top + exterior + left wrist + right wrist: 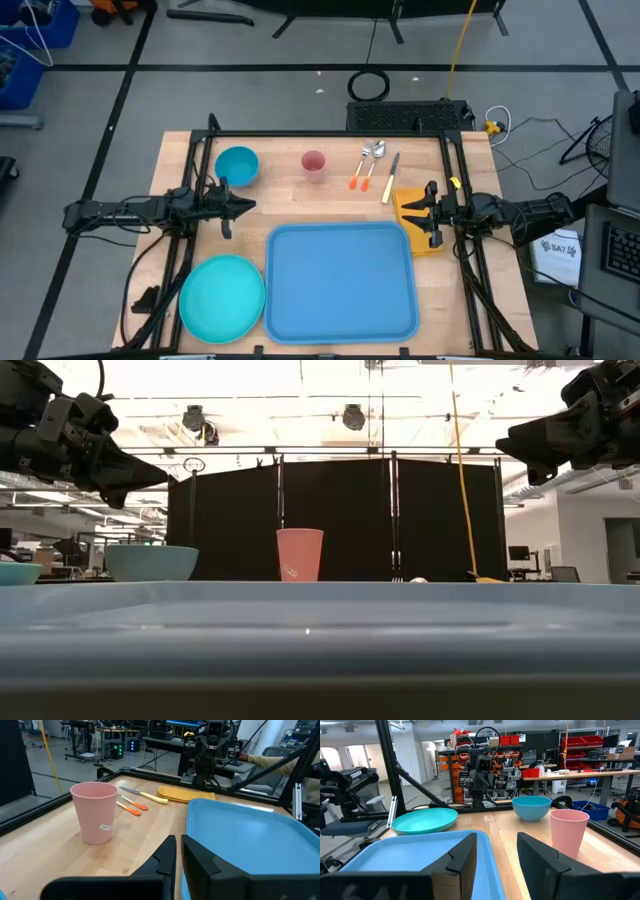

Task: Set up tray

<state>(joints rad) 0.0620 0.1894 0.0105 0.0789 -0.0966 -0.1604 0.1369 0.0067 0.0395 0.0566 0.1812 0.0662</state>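
High view: our tray [341, 282] lies empty at the table's near edge between both arms, long axis left to right. Our left gripper [243, 206], fingers nearly together, and right gripper [408, 207], parted, both hover empty, about equally near.

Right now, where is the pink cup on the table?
In the high view the pink cup stands near the table's far edge, between the blue bowl to its left and the cutlery to its right, beyond the empty tray.
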